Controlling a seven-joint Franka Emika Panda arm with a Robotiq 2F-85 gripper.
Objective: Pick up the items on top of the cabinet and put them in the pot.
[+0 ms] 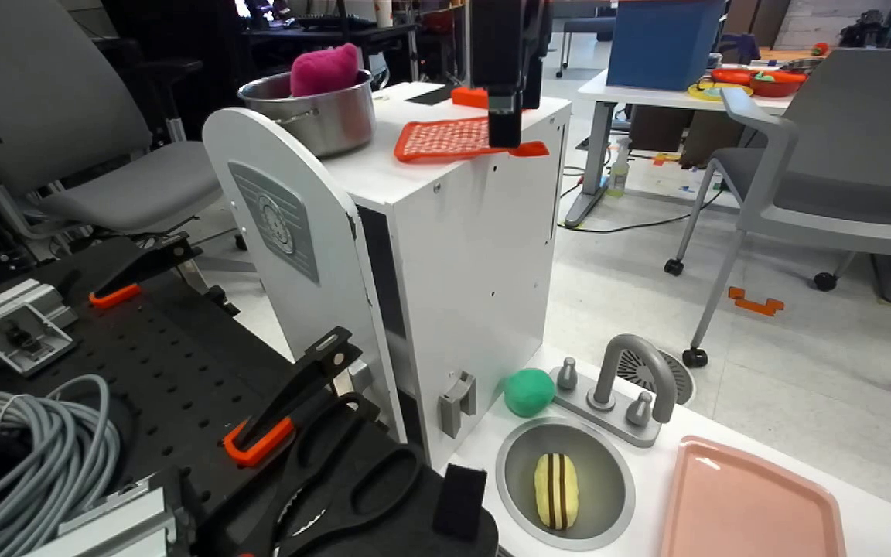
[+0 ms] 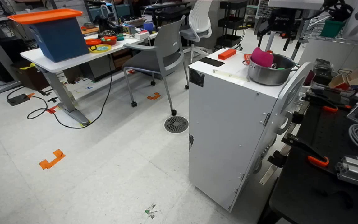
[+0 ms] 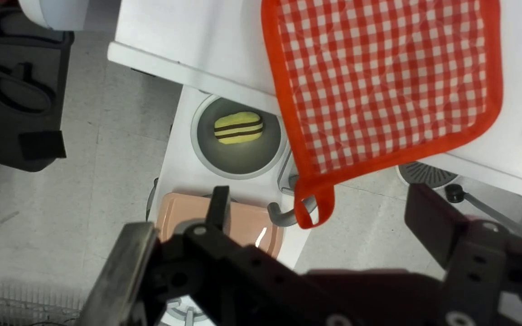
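A red-and-white checked potholder with a red edge and loop (image 1: 442, 141) lies on the white cabinet (image 1: 484, 232); its loop corner overhangs the edge. It fills the upper wrist view (image 3: 388, 77). An orange-red block (image 1: 470, 97) lies farther back on the cabinet top, also in an exterior view (image 2: 227, 53). The steel pot (image 1: 329, 120) stands at the door end, with a pink plush item (image 1: 326, 70) sticking out and something green (image 2: 280, 68) inside. My gripper (image 3: 319, 194) is open and empty, its fingers either side of the loop in the wrist view, not visibly touching it.
Below the cabinet top are a grey sink (image 1: 622, 507) holding a yellow striped item (image 1: 556, 491), a green ball (image 1: 529, 392), a faucet (image 1: 631, 356) and a pink tray (image 1: 755, 503). The curved cabinet door (image 1: 291, 201) rises beside the pot. A black bench with clamps (image 1: 175, 348) stands alongside.
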